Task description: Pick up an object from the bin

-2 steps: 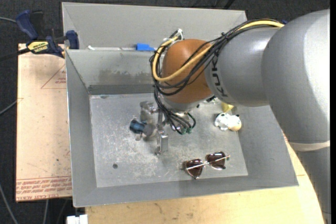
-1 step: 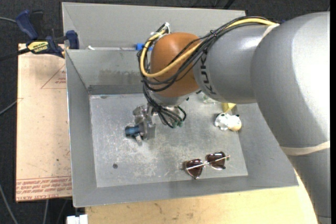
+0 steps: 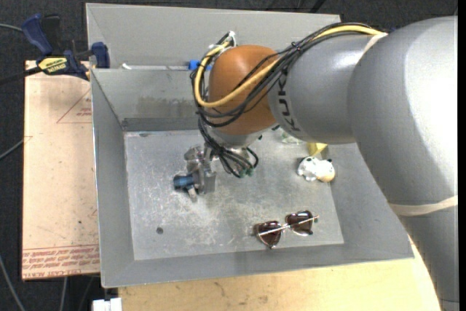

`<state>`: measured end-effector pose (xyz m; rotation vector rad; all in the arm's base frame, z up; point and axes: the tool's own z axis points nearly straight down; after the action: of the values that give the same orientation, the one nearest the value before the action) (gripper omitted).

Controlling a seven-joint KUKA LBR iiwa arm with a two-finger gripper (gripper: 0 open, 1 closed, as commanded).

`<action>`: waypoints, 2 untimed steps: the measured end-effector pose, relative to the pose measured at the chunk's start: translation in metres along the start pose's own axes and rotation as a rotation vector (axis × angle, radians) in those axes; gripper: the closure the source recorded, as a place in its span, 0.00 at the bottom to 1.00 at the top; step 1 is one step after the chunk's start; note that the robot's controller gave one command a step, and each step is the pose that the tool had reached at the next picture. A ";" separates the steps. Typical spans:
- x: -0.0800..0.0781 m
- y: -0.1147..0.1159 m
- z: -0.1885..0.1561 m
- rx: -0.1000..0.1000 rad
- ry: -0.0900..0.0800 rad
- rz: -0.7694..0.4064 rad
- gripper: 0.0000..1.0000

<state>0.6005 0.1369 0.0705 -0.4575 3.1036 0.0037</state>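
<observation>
In the camera view you see the gripper [image 3: 196, 175] low over the floor of the grey bin [image 3: 109, 156], left of its middle. Its tip is at a small blue thing [image 3: 183, 182] that it seems to touch, but you cannot tell whether it is open or closed there. Well apart to the right lie a pair of sunglasses [image 3: 285, 226] near the front wall and a white and yellow toy [image 3: 317, 170].

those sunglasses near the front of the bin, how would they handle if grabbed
The sunglasses look light and thin-framed, so they would probably lift easily but might bend under a hard squeeze. Their smooth lenses seem likely to slip. Lying flat on the bin floor, they should slide rather than roll.
</observation>
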 end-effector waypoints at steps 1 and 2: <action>0.002 0.000 -0.006 0.000 0.006 0.000 1.00; 0.001 0.000 -0.020 0.000 0.006 0.001 1.00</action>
<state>0.5990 0.1368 0.0906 -0.4567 3.1101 0.0023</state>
